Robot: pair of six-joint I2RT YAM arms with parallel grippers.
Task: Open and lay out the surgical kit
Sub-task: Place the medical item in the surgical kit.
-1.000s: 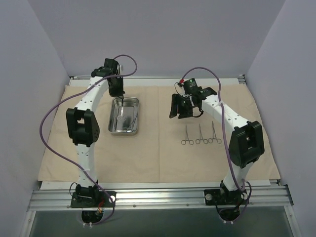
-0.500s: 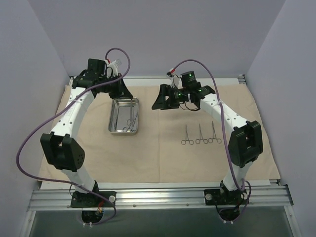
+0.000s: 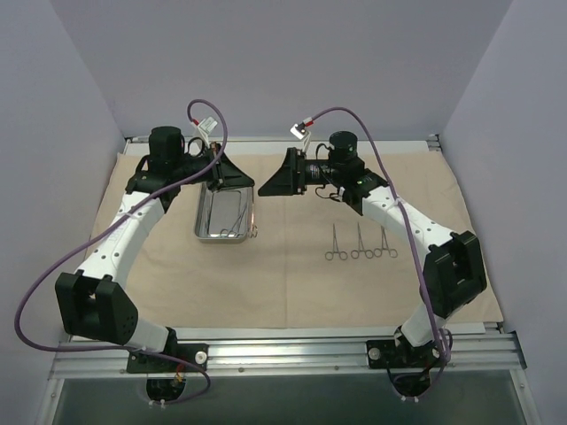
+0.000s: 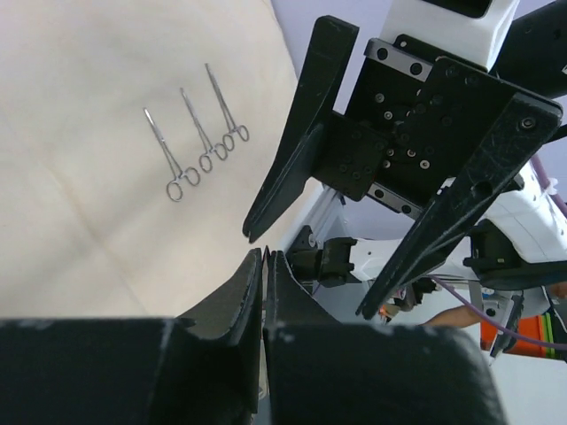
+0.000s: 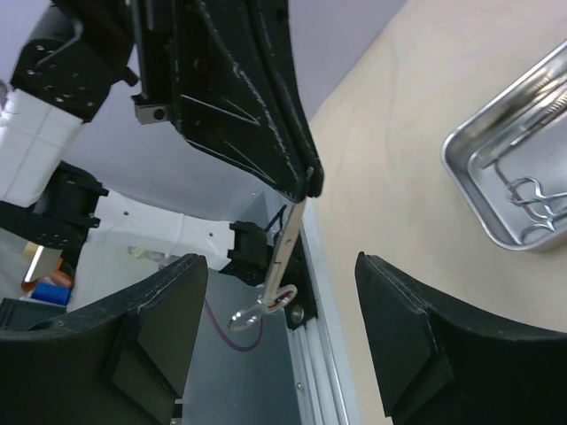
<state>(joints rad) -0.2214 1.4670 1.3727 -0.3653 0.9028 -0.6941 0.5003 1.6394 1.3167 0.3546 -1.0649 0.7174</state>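
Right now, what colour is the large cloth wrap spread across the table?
The large cloth wrap is plain beige, clearest in the top external view.

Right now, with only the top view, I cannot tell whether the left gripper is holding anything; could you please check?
Observer: Yes. The right wrist view shows the left gripper shut on one forceps.
Operator: Thank you. Which end is free?
Observer: The ring handles; they stick out past the left gripper, which pinches the other end.
Operator: Is the right gripper ready to take it?
Observer: The left wrist view shows the right gripper open, jaws wide apart.
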